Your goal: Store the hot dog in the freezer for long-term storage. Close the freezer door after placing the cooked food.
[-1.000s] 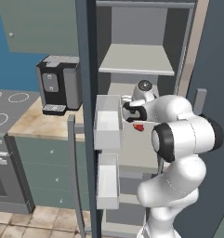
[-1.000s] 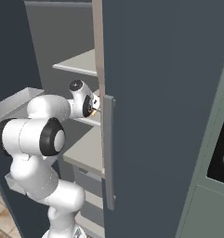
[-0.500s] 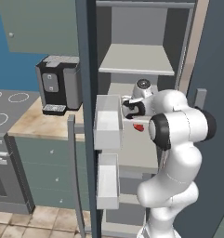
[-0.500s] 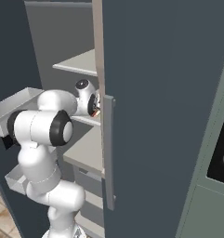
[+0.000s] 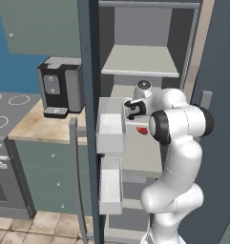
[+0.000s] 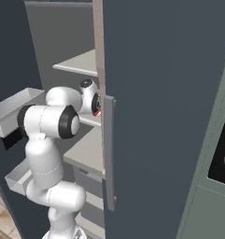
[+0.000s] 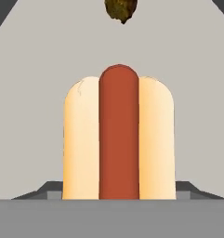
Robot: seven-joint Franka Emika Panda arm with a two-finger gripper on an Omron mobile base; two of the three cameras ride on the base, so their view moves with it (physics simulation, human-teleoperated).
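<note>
The hot dog point(image 7: 119, 139), a red sausage in a tan bun, lies lengthwise on a pale grey shelf point(image 7: 29, 93) inside the freezer point(image 5: 140, 62). My gripper point(image 7: 119, 190) has a dark fingertip pressed against each side of the bun, so it is shut on it. From the left base, the gripper point(image 5: 140, 125) reaches down to the middle shelf, and another object, a red one, peeks out below it. The freezer door point(image 5: 88, 119) stands open at the left, with white bins point(image 5: 110, 125) on its inner side.
A small dark brown lump point(image 7: 120, 9) sits farther back on the same shelf. The other plain door point(image 6: 170, 93) is closed, its handle point(image 6: 109, 149) close to my arm. A black coffee machine point(image 5: 61, 88) stands on the counter point(image 5: 40, 126) left of the open door.
My elbow has swung up and closer to the freezer opening. The gripper and the hot dog have moved deeper into the freezer.
</note>
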